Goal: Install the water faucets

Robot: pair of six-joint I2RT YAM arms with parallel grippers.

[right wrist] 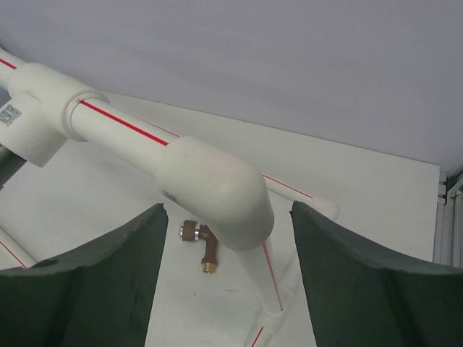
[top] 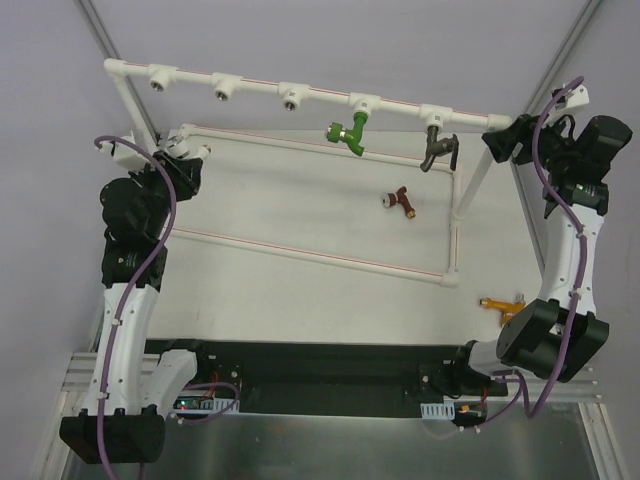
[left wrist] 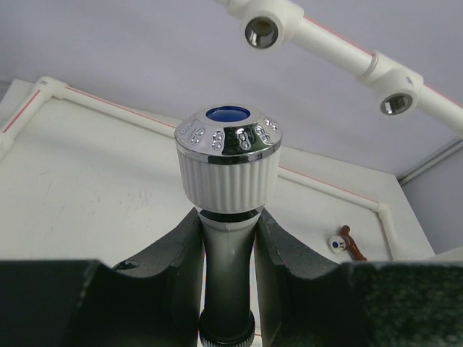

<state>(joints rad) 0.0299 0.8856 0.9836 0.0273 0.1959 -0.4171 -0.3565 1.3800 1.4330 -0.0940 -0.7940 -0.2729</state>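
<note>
White faucet (left wrist: 228,170) — stem clamped between the closed fingers of the left gripper (left wrist: 228,224), ribbed handle above their tips. Right gripper (right wrist: 228,210) — fingers spread either side of the pipe frame's elbow (right wrist: 217,181); dark red faucet (right wrist: 208,253) lies on the table beyond, between them.

light: bright, even | shadows: faint | glare: specks on white faucet (left wrist: 228,173) chrome | blur: wrist-view foreground

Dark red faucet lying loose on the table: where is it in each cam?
Top external: dark red faucet right of centre, within the base of the white pipe frame.
Left wrist: lower right, small.
Right wrist: low centre, below the pipe elbow.
Shared landmark: that frame.
</note>
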